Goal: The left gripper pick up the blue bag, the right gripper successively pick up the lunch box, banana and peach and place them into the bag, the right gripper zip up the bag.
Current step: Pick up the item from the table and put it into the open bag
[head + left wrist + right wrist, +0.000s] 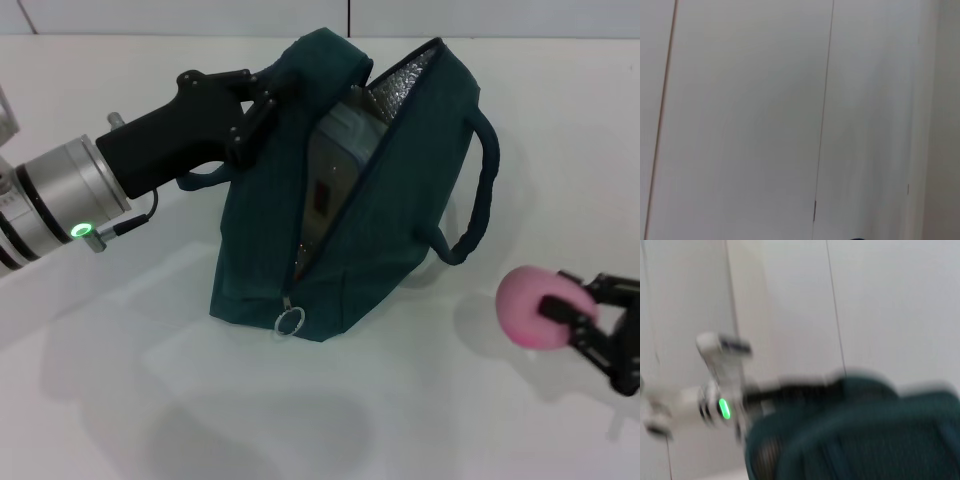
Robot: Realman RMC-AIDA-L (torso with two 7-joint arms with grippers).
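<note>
At the near right edge of the white table [120, 400], the right pincer [585, 325] is clamped on the peach [535, 307]; its black fingers [560, 311] press the pink fruit, which is held well clear of the surface. Bare table lies between the peach and the blue bag [390, 200], so nothing blocks that stretch. The bag stands mid-table, tilted, its zipper open with the metal ring pull [290, 321] hanging at the near end and foil lining showing at the top. Inside, the lunch box [335, 170] stands on edge, mostly hidden by fabric. The banana is not visible. Farther back on the left, the left pincer [255, 110] is closed on the bag's handle. The right wrist view shows the bag only blurred.
</note>
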